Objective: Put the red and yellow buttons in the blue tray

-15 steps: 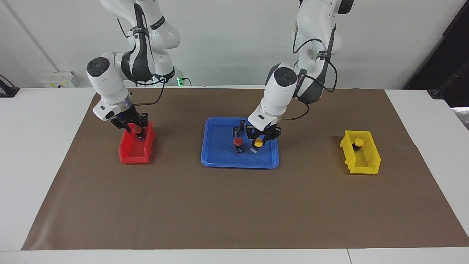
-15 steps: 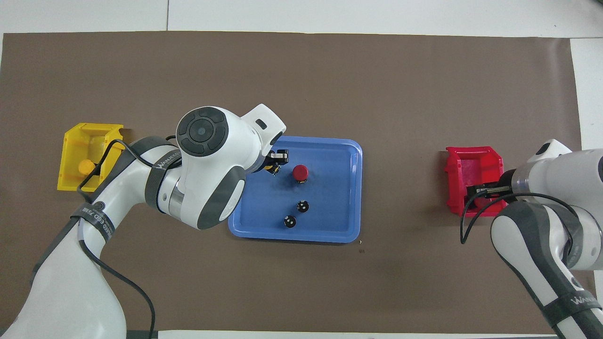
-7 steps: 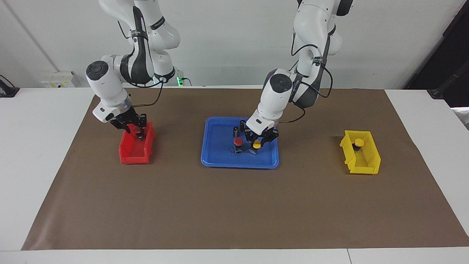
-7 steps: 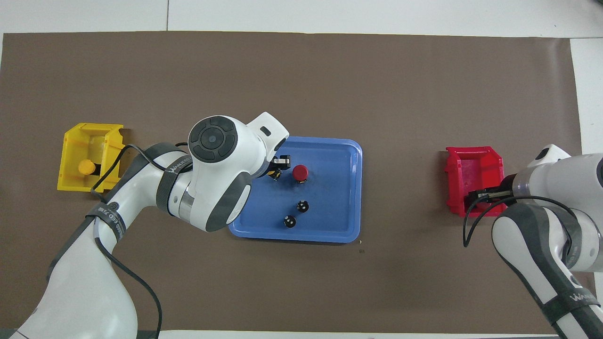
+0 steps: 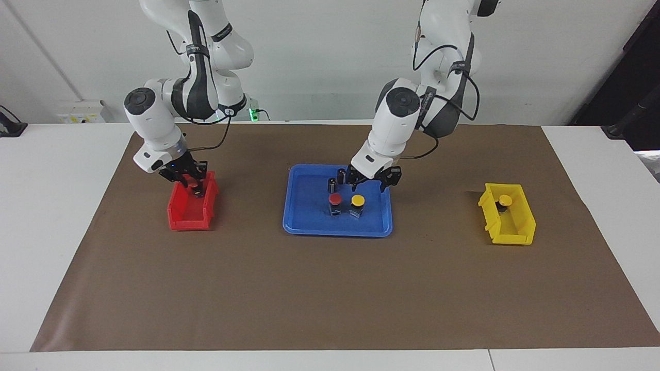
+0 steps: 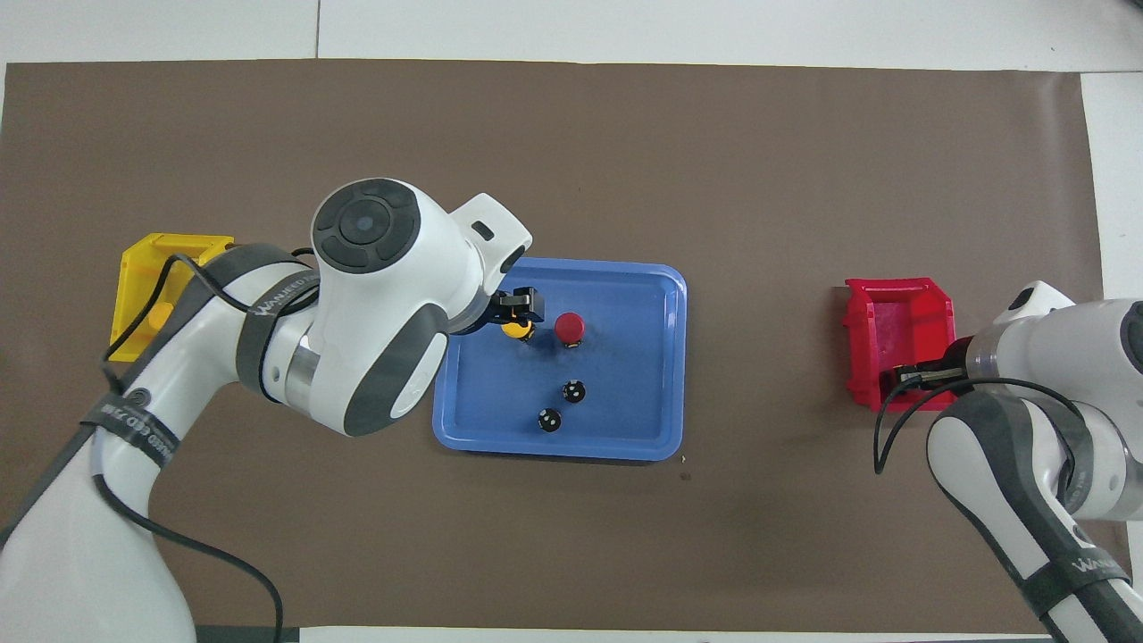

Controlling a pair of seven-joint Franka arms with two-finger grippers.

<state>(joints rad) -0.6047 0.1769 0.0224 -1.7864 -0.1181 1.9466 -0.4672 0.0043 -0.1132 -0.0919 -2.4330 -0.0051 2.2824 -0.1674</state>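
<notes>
The blue tray point(image 5: 304, 226) point(image 6: 674, 357) lies mid-table. In it stand a red button point(image 5: 335, 199) point(image 6: 569, 328) and a yellow button point(image 5: 357, 200) point(image 6: 515, 330), side by side. My left gripper point(image 5: 372, 180) point(image 6: 518, 308) is open and empty just above the yellow button. My right gripper point(image 5: 188, 180) point(image 6: 911, 377) is half open and closing around a red button point(image 5: 193, 181) in the red bin point(image 5: 192, 208) point(image 6: 897, 313). Another yellow button point(image 5: 505, 200) point(image 6: 161, 314) sits in the yellow bin point(image 5: 508, 221) point(image 6: 152, 259).
Two dark cylinders point(image 5: 336, 180) point(image 6: 574, 390) without coloured caps stand in the tray, nearer to the robots than the buttons. The red bin is toward the right arm's end, the yellow bin toward the left arm's end. A brown mat point(image 5: 330, 293) covers the table.
My left gripper set the yellow button down in the tray beside the red one, opened and rose off it. My right gripper moved down slightly around a red button, not yet holding it.
</notes>
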